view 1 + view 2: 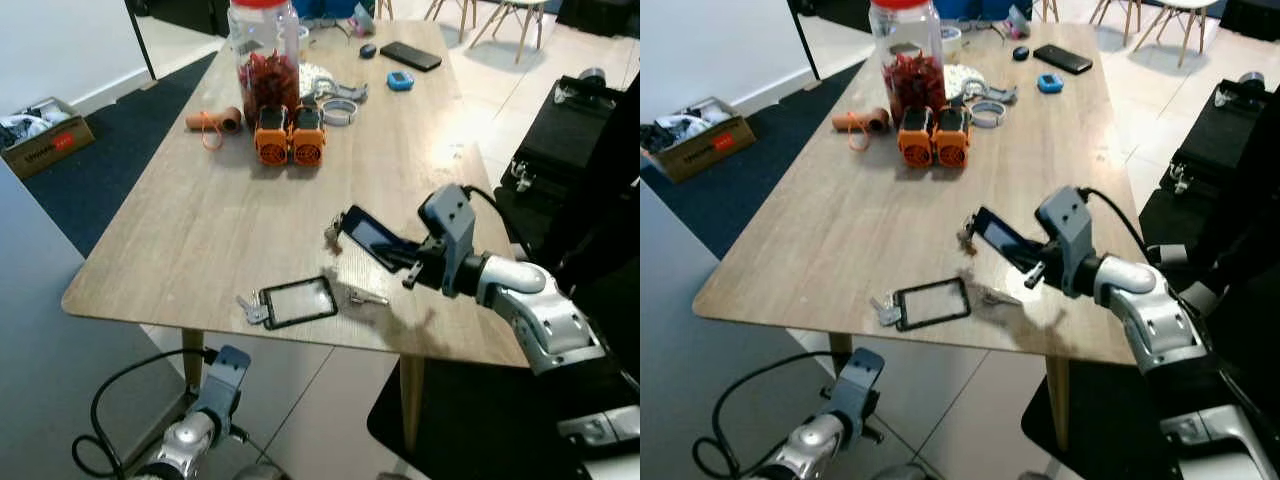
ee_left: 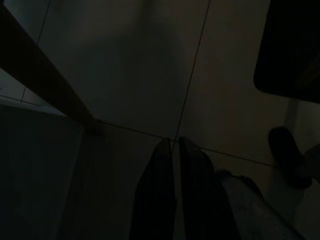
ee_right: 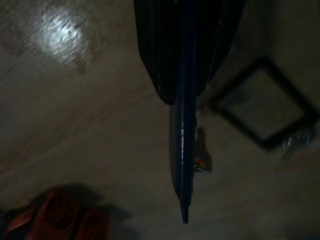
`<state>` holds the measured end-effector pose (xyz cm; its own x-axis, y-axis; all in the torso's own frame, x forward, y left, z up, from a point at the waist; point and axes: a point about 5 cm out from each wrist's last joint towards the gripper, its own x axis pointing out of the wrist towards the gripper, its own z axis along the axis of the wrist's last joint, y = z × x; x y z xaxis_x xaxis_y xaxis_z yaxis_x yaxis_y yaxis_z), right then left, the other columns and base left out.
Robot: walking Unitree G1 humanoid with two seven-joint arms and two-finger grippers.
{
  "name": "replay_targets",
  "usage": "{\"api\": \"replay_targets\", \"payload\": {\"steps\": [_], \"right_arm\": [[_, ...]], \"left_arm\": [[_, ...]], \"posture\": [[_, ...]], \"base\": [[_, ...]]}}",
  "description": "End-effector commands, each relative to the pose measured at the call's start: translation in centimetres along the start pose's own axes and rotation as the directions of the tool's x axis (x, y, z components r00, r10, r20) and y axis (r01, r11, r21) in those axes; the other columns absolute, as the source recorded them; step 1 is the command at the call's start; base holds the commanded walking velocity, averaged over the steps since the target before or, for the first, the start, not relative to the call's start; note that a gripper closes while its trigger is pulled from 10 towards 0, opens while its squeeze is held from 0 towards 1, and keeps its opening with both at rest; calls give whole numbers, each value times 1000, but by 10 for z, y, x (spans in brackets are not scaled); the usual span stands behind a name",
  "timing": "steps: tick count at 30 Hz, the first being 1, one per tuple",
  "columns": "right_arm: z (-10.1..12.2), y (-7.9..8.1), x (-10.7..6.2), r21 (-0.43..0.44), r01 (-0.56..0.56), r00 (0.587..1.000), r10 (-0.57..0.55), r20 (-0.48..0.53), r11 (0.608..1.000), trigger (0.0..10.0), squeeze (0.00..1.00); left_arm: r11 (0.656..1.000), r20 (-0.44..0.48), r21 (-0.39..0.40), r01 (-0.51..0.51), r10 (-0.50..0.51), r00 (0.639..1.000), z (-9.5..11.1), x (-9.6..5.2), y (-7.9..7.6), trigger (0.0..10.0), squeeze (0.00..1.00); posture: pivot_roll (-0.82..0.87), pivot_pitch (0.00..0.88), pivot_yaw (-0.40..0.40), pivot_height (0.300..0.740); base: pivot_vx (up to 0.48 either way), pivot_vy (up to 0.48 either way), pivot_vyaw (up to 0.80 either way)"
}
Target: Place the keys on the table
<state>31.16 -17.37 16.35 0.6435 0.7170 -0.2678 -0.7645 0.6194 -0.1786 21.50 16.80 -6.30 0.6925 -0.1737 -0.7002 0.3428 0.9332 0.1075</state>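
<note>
The right gripper hovers over the wooden table near its right edge, its black fingers pinched on a dark flat card holder from which the keys hang at the far end, just above the tabletop. Just beside them, toward the near edge, a loose key lies on the wood, and next to it a black-framed badge sleeve with another small bunch of keys at its left end.

Farther up the table stand two boxy orange-and-black devices side by side, touching a clear jar with a red lid that holds dark red pieces. Left of the jar lies a tan roll with an orange loop; right of it a roll of tape. At the far end are a black phone and a small blue round object.

On the floor past the left edge sits a cardboard box with mixed contents.

The left gripper hangs below the table's near edge, fingers pressed together, over dim floor tiles.
</note>
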Motion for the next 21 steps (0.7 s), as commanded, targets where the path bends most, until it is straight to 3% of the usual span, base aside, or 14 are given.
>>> {"api": "replay_targets", "payload": {"steps": [1,11,20,21], "right_arm": [[-10,7,-2,-46,-33,995,28,-98,998,10000,0],[-25,17,-5,-57,-79,975,65,-214,995,10000,0],[-27,18,-5,-63,-95,964,76,-256,993,10000,0],[-27,19,-5,-55,-99,963,81,-259,994,10000,180]], "left_arm": [[1000,-14,-3,-7,7,1000,-6,-2,3,10000,0],[1000,-13,-8,1,-1,1000,-4,-1,2,10000,0],[1000,-14,-12,-2,2,1000,-4,-1,3,10000,0],[1000,-14,-13,-3,3,1000,-4,-1,3,10000,0]], "posture": [[24,63,33,740],[18,63,35,740],[22,60,31,740],[23,60,31,740]], "base": [[0,0,0],[0,0,0],[0,0,0],[0,0,0]]}}
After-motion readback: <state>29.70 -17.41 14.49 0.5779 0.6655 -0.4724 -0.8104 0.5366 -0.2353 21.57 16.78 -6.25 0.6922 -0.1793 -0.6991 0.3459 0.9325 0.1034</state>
